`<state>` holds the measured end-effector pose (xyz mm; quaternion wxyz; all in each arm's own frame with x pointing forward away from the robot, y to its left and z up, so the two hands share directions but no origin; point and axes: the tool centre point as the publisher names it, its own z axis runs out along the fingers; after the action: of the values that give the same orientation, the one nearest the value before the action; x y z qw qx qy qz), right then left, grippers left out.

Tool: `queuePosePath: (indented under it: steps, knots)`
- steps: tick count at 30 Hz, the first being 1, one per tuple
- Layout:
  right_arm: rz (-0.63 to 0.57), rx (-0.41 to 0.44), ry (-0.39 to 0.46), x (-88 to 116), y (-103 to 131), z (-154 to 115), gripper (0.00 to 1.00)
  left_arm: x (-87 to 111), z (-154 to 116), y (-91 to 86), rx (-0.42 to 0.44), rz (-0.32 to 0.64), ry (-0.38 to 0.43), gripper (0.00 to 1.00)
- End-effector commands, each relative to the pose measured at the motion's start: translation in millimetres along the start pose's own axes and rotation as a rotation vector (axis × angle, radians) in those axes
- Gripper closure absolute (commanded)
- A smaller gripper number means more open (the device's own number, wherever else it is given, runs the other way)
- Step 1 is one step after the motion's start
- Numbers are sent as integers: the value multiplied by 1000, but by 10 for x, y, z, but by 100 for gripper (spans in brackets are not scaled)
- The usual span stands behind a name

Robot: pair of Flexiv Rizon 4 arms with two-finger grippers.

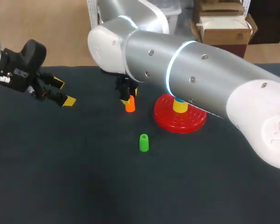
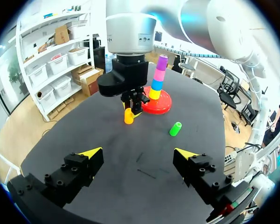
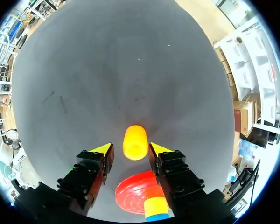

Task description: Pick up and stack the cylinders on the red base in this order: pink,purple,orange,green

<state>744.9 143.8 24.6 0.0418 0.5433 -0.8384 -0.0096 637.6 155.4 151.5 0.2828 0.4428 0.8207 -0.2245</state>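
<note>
The orange cylinder (image 1: 129, 105) (image 2: 128, 115) (image 3: 135, 142) stands on the dark table just left of the red base (image 1: 177, 122) (image 2: 161, 107) (image 3: 133, 191). My right gripper (image 1: 128, 99) (image 2: 136, 103) (image 3: 132, 149) comes down over it, closing on it with a yellow-tipped finger on each side. On the base's peg sit a yellow piece (image 2: 154, 94), a blue one (image 2: 157, 84), the pink cylinder (image 2: 158, 73) and the purple cylinder (image 2: 163, 62) on top. The green cylinder (image 1: 143, 143) (image 2: 175, 129) lies alone in front of the base. My left gripper (image 1: 64, 92) (image 2: 139, 152) is open and holds nothing, at the table's far left.
My right arm (image 1: 191, 70) spans the table's back right and hides most of the stack in the head view. The table's far edge (image 1: 74, 66) runs close behind my left gripper.
</note>
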Motion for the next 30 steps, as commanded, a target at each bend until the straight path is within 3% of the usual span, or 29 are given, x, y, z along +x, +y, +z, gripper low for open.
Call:
queuePosePath:
  steps: [1, 2, 3, 7, 12, 17, 21, 25, 30]
  knots:
    - [0, -14, 65, -115, -83, -11, 60, -9, 9, 15, 2, 0, 6, 0]
    - [4, -8, 66, -116, -84, -11, 75, -9, 9, 15, 2, 0, 6, 0]
    - [9, -1, 70, -112, -92, -23, 100, -9, 9, 15, 2, 0, 6, 0]
    - [10, 29, 39, -29, -91, -228, 100, -9, 9, 15, 2, 0, 6, 0]
    - [12, 66, -41, 203, -65, -798, 100, -9, 9, 15, 2, 0, 6, 0]
    - [15, 105, -160, 579, -30, -1539, 100, -9, 9, 15, 2, 0, 6, 0]
    - [58, 135, -241, 938, -3, -1982, 100, -9, 9, 15, 2, 0, 6, 0]
    - [95, 170, -292, 1235, 43, -2295, 100, -9, 9, 15, 2, 0, 6, 0]
    - [154, 181, -322, 1530, 36, -2401, 100, -9, 9, 15, 2, 0, 6, 0]
